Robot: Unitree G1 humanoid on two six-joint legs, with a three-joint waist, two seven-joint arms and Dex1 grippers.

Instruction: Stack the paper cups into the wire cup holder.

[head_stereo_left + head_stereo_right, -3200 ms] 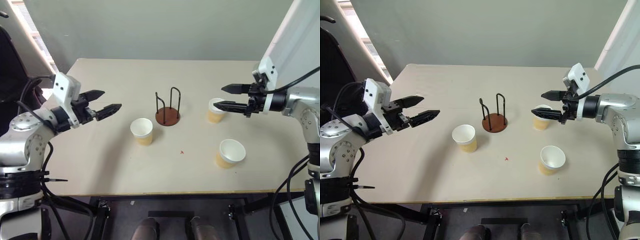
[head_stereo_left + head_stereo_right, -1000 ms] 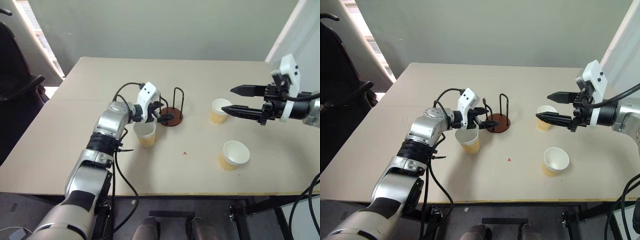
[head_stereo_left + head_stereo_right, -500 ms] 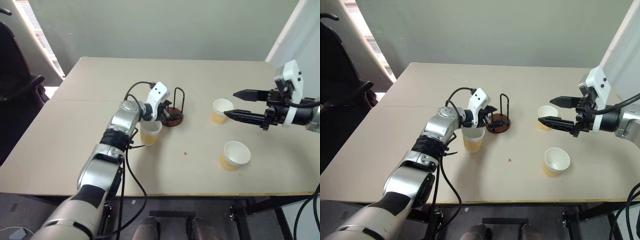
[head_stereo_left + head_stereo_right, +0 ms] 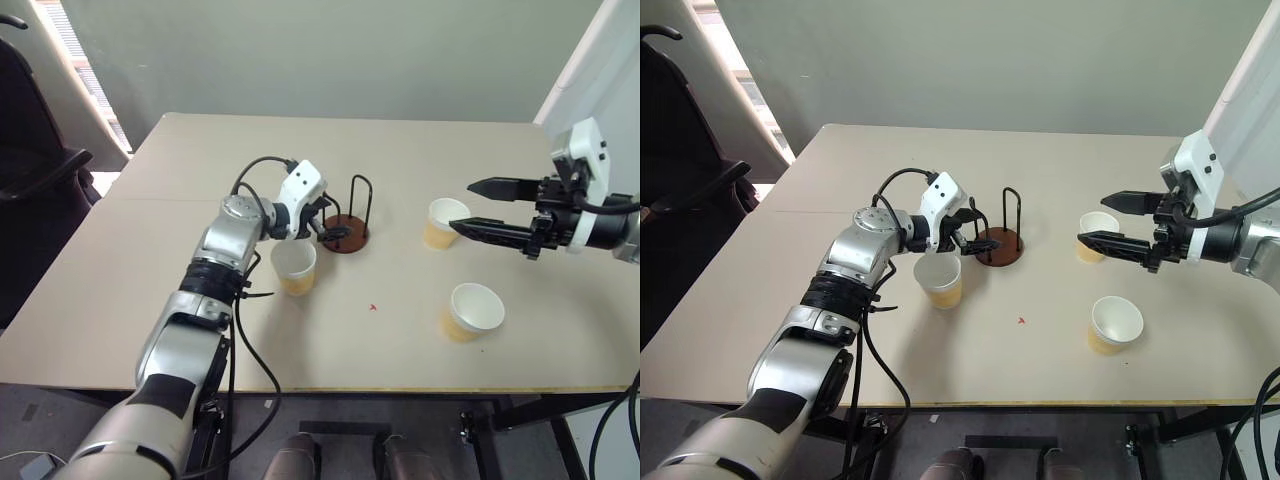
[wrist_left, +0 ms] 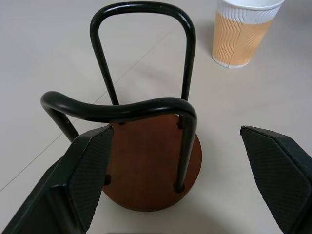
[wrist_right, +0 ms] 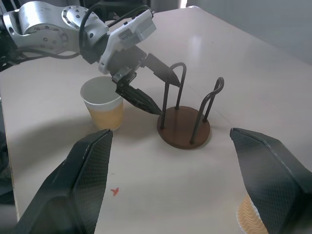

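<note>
No brand, label or writing can be read on any of the things here.

The left gripper (image 4: pixel 330 222) has its two black fingers spread wide apart and holds nothing. It reaches in at the wire cup holder (image 4: pixel 346 229), a round reddish-brown disc base carrying two upright black wire loops. In the left wrist view one ribbed finger (image 5: pixel 83 175) sits close against the nearer loop and the edge of the disc, while the other finger (image 5: pixel 282 170) stands well clear on the disc's other side; whether the near finger actually touches the wire cannot be told. In the right wrist view the finger tips end just beside the holder's nearer loop.

Just beside the holder, on the robot's side and under the left wrist, stands a small tapered paper cup (image 4: pixel 294 267) with a white inside and a tan-yellow wall, upright and empty.

The right gripper (image 4: pixel 480 209) hangs above the table well to the right of the holder, its fingers also wide apart and empty, pointing toward the holder. A second tan-yellow paper cup (image 4: pixel 443 222) stands upright to the right of the holder, just under those finger tips and apart from them. A third paper cup (image 4: pixel 470 311) stands nearer the robot, also right of the holder. All rest on a pale beige table (image 4: pixel 200 150).
</note>
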